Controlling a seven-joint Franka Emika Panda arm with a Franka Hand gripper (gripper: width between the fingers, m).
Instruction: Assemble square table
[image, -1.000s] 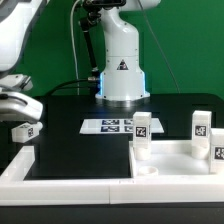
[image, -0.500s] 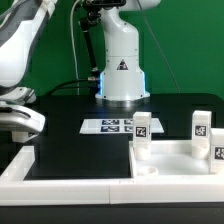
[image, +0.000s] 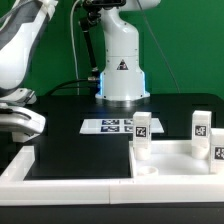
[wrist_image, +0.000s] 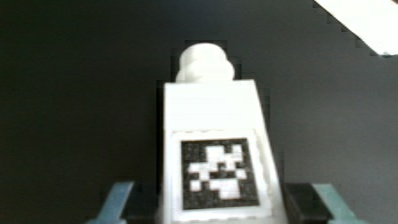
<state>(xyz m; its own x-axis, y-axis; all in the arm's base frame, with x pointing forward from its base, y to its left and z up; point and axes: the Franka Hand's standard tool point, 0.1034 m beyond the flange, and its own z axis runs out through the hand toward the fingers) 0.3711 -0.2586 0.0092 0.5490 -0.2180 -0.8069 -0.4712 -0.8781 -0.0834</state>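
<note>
one leg (wrist_image: 217, 140) fills the wrist view, lying on the black table (image: 70, 145) right between the gripper's (wrist_image: 221, 205) two blue-grey fingers (wrist_image: 121, 203), which have closed on either side of its tagged end; it's clamped now. in the exterior view the gripper sits low at the far left edge and hides that leg.

to do this grasp well, i'd say keep the leg centred between the fingers and the pads square on its flat sides. a skewed pinch could twist it.

the count: one tabletop (image: 180, 160) at the near right, three legs standing on it, at (image: 144, 133), (image: 201, 129) and (image: 220, 156), plus this fourth one at the left. one marker board (image: 112, 125) lies mid-table, well apart from both.
</note>
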